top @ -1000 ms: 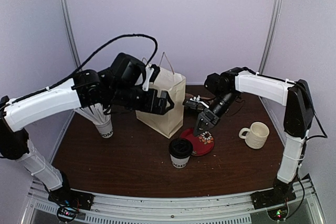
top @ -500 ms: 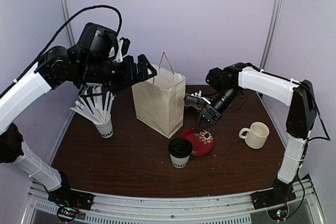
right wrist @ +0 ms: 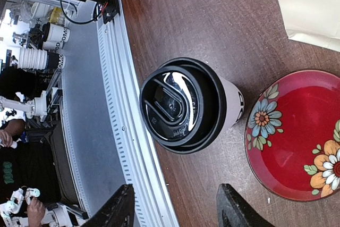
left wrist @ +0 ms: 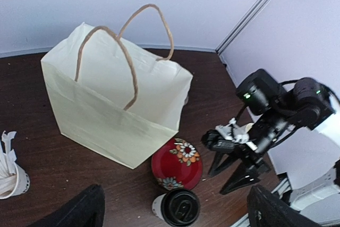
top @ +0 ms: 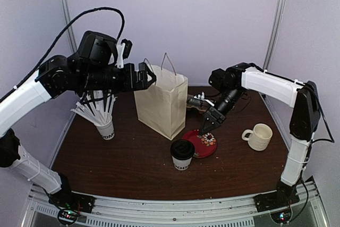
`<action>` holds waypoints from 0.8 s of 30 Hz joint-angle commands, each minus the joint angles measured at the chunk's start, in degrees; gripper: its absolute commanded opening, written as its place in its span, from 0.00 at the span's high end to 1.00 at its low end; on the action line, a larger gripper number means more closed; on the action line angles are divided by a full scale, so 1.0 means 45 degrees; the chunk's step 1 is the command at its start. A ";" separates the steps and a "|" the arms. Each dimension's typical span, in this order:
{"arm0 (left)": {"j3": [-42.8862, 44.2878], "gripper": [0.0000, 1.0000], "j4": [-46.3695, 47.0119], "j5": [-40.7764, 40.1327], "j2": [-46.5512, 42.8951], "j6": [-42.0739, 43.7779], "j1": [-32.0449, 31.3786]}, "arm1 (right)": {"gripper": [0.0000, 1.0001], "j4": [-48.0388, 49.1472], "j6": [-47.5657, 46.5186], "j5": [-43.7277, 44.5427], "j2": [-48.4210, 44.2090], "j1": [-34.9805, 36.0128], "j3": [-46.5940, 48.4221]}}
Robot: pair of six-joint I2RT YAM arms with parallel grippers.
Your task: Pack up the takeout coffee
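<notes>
The tapered white paper cup, capped with its round black plastic lid, is standing upright near the middle of the dark brown tabletop, just beside the near-left rim of a red flowered plate. The right fingers are hovering spread and empty over the plate's near edge. A cream paper bag is standing farther back. The left fingers are hanging wide apart, holding nothing, high beside the bag's left top.

White arms — black joints, cables
</notes>
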 commanded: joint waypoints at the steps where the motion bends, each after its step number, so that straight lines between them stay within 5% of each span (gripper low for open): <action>1: -0.1462 0.03 0.1397 -0.0285 -0.0733 0.3108 0.0092 | 0.45 -0.0708 -0.1252 0.0125 -0.1119 -0.0010 0.0424; 6: -0.2017 0.02 0.1566 0.1902 -0.0871 0.6027 0.0074 | 0.45 -0.0032 -0.2026 0.1294 -0.2044 0.0660 -0.0065; 12: -0.4686 0.02 0.1588 -0.0273 -0.2102 0.5845 0.0081 | 0.38 0.0816 -0.2883 0.4702 -0.2104 0.2421 -0.0212; 17: -0.6602 0.02 0.1132 -0.4498 -0.3182 0.2892 0.0097 | 0.29 0.1976 -0.3645 0.6085 -0.1893 0.3541 -0.0582; 24: -0.6968 0.03 0.1552 -0.2594 -0.3239 0.3904 0.0092 | 0.26 0.2319 -0.4228 0.6744 -0.0615 0.4376 0.0041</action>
